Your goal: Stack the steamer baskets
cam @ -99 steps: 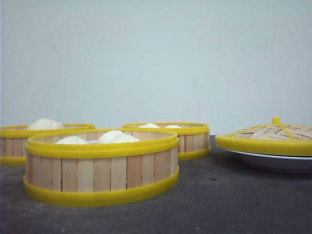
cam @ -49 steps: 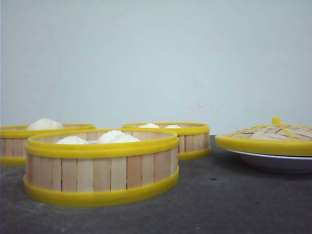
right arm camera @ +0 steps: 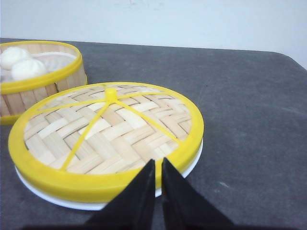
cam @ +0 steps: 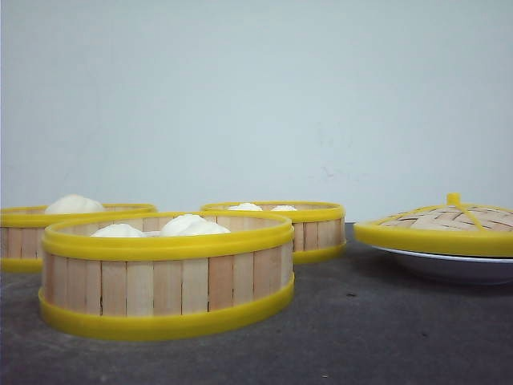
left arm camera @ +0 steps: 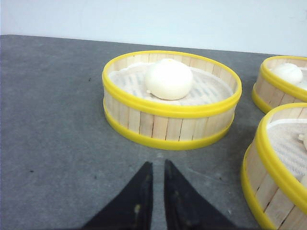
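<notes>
three steamer baskets (cam: 167, 273) unstacked on grey table (cam: 377, 329), each holding buns; left gripper (left arm camera: 154, 168) near-closed, empty, near single-bun basket (left arm camera: 170, 100); right gripper (right arm camera: 158, 165) near-closed, empty, at lid (right arm camera: 108, 136) on plate (right arm camera: 72, 201)

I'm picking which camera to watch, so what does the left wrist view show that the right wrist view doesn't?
Only the left wrist view shows the left hand, its fingers nearly together, in front of a steamer basket holding a single white bun, with parts of two more baskets at the edge. Only the right wrist view shows the right hand, fingers nearly together, over the woven lid resting on a white plate, plus one basket with two buns. Both show the dark grey table and the pale wall.
</notes>
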